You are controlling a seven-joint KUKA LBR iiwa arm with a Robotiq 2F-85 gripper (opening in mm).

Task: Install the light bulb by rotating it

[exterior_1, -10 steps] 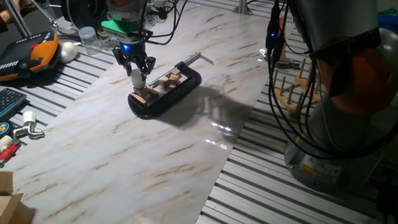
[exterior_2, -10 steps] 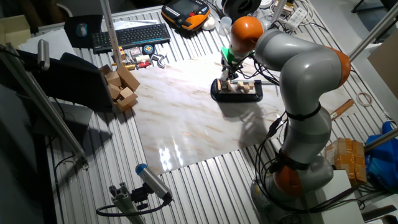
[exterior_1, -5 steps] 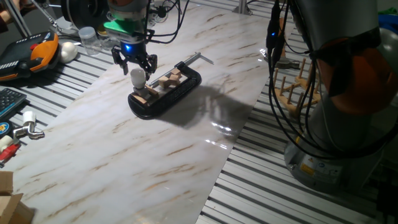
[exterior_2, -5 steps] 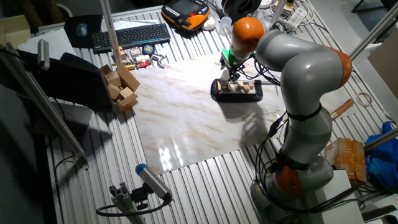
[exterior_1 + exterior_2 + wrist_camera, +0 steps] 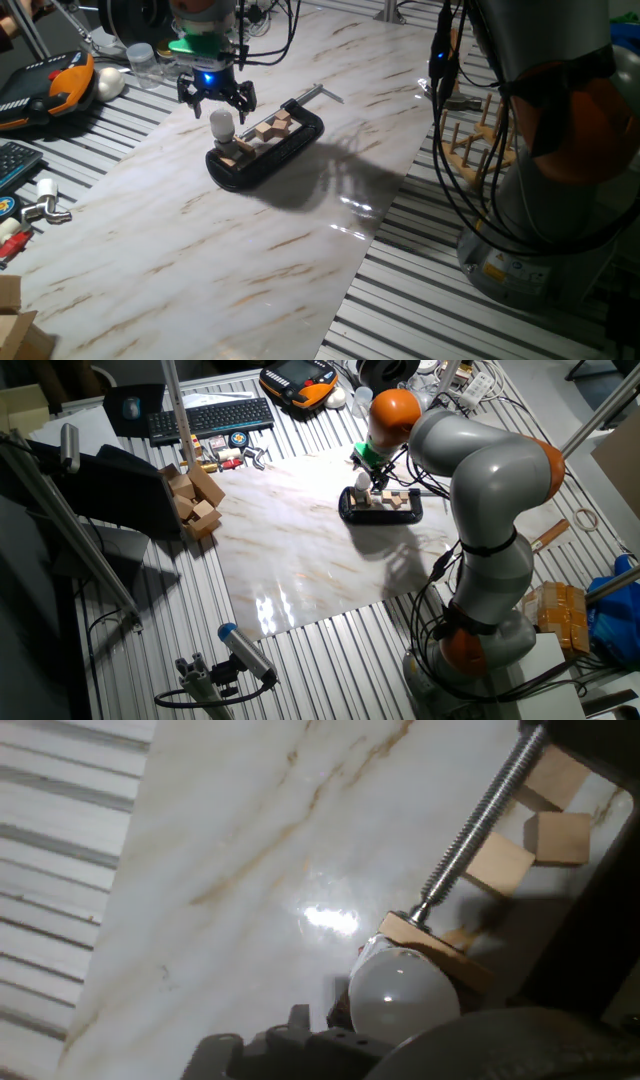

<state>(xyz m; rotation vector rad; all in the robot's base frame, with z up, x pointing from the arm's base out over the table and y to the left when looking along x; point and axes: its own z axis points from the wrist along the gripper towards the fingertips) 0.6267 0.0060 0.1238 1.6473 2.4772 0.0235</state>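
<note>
In one fixed view the arm comes down from the far side, and its gripper (image 5: 213, 96) hangs just above the light bulb (image 5: 221, 125). The dark fingers (image 5: 186, 91) are spread apart and do not touch the bulb. The bulb stands upright at the left end of one black clamp (image 5: 268, 152), which lies on the marble board (image 5: 250, 250). Inside the clamp I count about four small wooden blocks (image 5: 271, 128). To the far left there are an orange controller (image 5: 60, 82), a white egg-shaped ball (image 5: 108, 82) and a clear jar (image 5: 142, 61). On the right a wooden peg rack (image 5: 478, 140) stands beside the robot base.

In the other fixed view the grey arm (image 5: 487, 470) bends over from the right, with its orange wrist joint (image 5: 393, 410) above the clamp (image 5: 381, 508). The bulb (image 5: 362, 484) shows as one small white dot at the clamp's left end, under the gripper (image 5: 364, 464). One keyboard (image 5: 214, 416) lies far left, and a pile of wooden blocks (image 5: 193, 500) is at the left edge of the board.

In the hand view the bulb (image 5: 403, 993) is near the bottom, right under the camera. It sits against a wooden block (image 5: 432, 949) at the tip of the clamp's screw (image 5: 482, 820). Three more blocks (image 5: 558, 837) lie on the right side of the screw. The fingertips cannot be made out clearly here.
</note>
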